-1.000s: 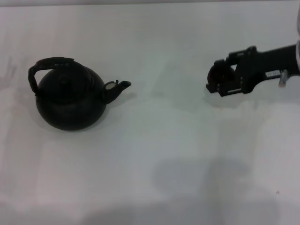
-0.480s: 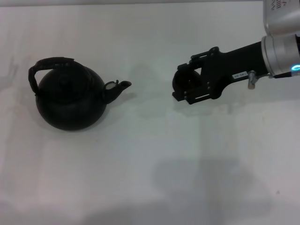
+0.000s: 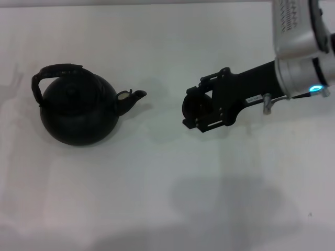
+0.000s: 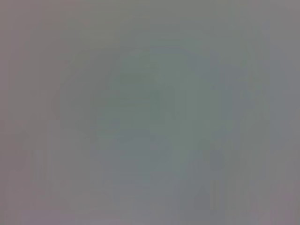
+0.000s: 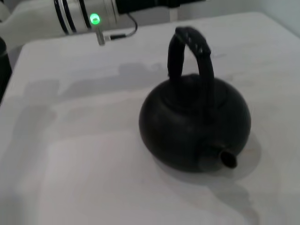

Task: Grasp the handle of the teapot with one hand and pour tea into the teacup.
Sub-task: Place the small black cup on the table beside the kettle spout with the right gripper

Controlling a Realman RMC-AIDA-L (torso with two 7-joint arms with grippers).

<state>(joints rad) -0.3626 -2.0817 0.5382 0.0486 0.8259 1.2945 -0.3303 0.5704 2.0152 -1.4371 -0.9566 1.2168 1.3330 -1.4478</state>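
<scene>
Sitting upright on the white table [image 3: 157, 198]: 1 teapot [image 3: 78, 112], 1 handle [image 3: 55, 72] arching over its top. Hovering a short way off the spout's side: right gripper [image 3: 201, 107], fingers closing around 1 teacup [image 3: 193, 107]. Showing nothing of the left gripper.

Bright, even light is washing out the white desk [image 3: 157, 198] in the head view, with soft grey shadows falling near its front edge. The left wrist view is showing only featureless grey blur. The teapot [image 5: 194, 126] is looking slightly soft.
</scene>
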